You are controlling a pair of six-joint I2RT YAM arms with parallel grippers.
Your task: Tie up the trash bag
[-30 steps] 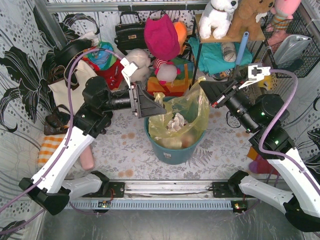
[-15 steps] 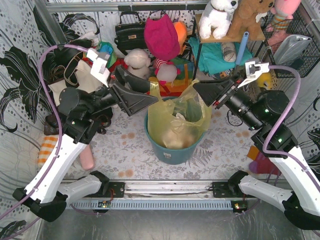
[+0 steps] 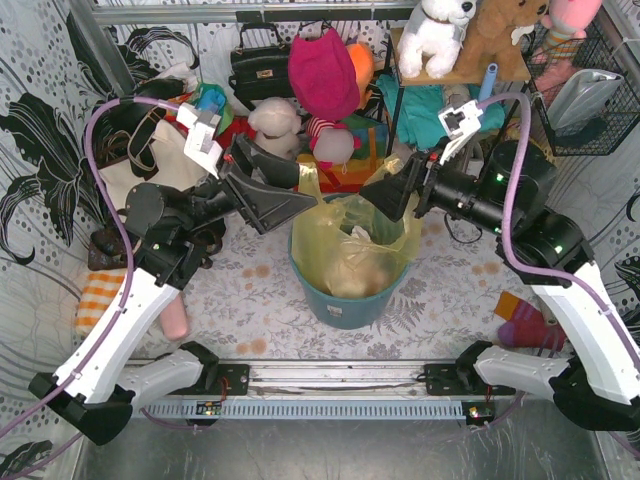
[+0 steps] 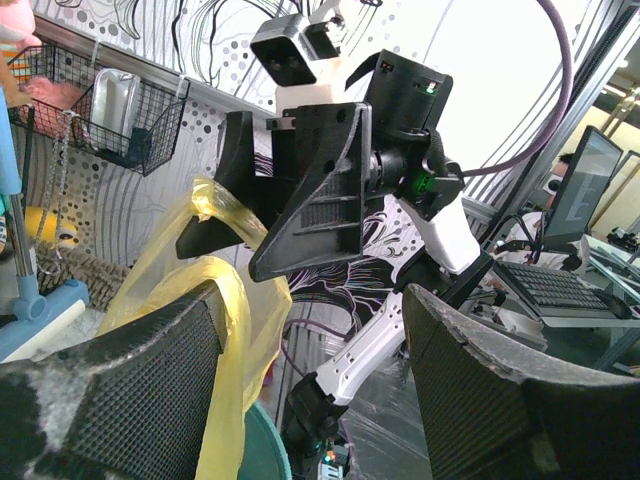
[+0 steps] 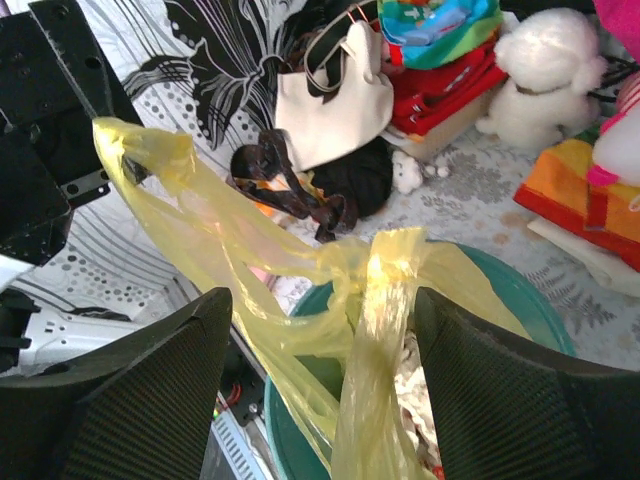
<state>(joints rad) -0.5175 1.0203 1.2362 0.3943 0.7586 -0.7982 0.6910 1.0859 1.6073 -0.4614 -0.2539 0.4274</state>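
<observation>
Loosely, crinkly yellow-green trash bag [image 3: 345, 255] in bin [image 3: 345, 306], white paper [image 3: 353, 238] inside, both jaws spread

Floral-patterned tabletop [image 3: 250, 300] under teal bin [image 3: 345, 305], cream bag [image 5: 335, 110], orange striped cloth [image 3: 97, 297], white plush toy [image 3: 272, 118]

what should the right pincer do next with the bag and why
Probably close the right pincer on the upright yellow strip of the trash bag that rises between its open jaws. The left pincer is open too, so neither grips the bag yet.
</observation>
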